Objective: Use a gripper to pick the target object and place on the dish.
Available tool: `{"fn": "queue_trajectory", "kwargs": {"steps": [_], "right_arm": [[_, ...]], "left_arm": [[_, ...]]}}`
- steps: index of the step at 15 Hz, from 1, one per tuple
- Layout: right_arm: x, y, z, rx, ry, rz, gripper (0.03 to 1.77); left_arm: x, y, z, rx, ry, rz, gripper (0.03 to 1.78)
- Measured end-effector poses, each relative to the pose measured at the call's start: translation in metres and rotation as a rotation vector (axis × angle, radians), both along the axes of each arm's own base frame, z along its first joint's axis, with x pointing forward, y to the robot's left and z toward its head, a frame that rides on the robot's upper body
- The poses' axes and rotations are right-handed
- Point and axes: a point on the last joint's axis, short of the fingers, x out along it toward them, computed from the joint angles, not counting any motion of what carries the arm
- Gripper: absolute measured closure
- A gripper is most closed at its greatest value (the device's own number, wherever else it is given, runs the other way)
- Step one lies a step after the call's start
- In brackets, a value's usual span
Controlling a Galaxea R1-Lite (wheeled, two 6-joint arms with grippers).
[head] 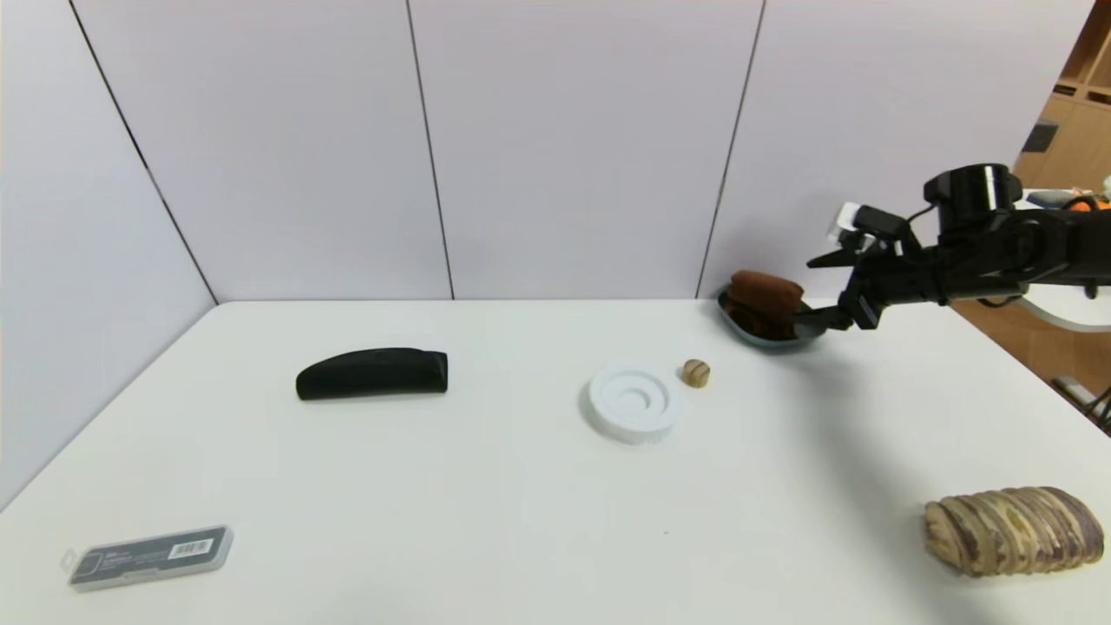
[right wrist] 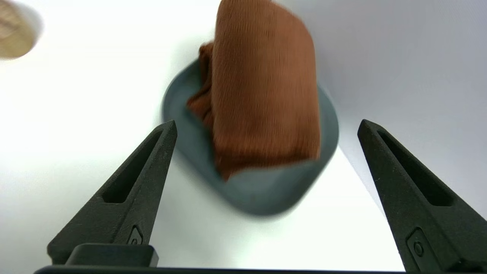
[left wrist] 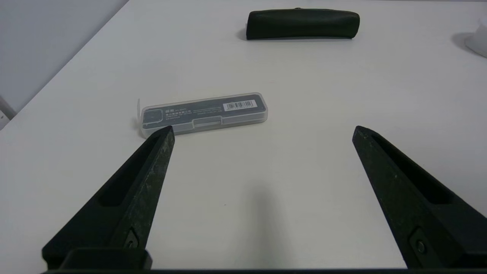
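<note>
The left gripper [left wrist: 262, 131] is parked at 7 o'clock, fingers apart, holding nothing. At 2 o'clock the brown towel [head: 764, 304] lies on the grey-blue dish [head: 768, 340]. The right gripper [head: 820, 291] is beside it, wide open, seemingly clear of the towel.

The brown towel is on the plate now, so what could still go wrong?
1. The towel lies piled high on the dish, so it might flop over the rim.
2. The right gripper, open, hangs close by the dish; a careless move may knock it.
3. The dish sits near the table's far edge by the wall, so a push could shift it.
</note>
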Motion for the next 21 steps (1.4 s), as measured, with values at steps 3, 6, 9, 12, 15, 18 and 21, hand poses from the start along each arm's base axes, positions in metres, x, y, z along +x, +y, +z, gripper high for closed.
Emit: {"fn": "queue_trajectory", "kwargs": {"steps": [3,6,9,12,15,18,21], "right_arm": [[-0.050,-0.007,0.018,0.014,0.030,-0.045,0.13],[-0.120,-0.005,0.038,0.037,0.036,-0.094,0.12],[-0.189,0.007,0.048,0.057,0.017,-0.124,0.11],[-0.249,0.021,0.052,0.104,-0.019,-0.156,0.11],[-0.300,0.036,0.049,0.183,-0.048,-0.192,0.11],[-0.344,0.049,0.039,0.265,-0.074,-0.243,0.11],[-0.378,0.058,0.018,0.317,-0.080,-0.290,0.11]], "left_arm": [[0.000,0.000,0.000,0.000,0.000,0.000,0.12],[0.000,0.000,0.000,0.000,0.000,0.000,0.12],[0.000,0.000,0.000,0.000,0.000,0.000,0.12],[0.000,0.000,0.000,0.000,0.000,0.000,0.12],[0.000,0.000,0.000,0.000,0.000,0.000,0.12],[0.000,0.000,0.000,0.000,0.000,0.000,0.12],[0.000,0.000,0.000,0.000,0.000,0.000,0.12]]}}
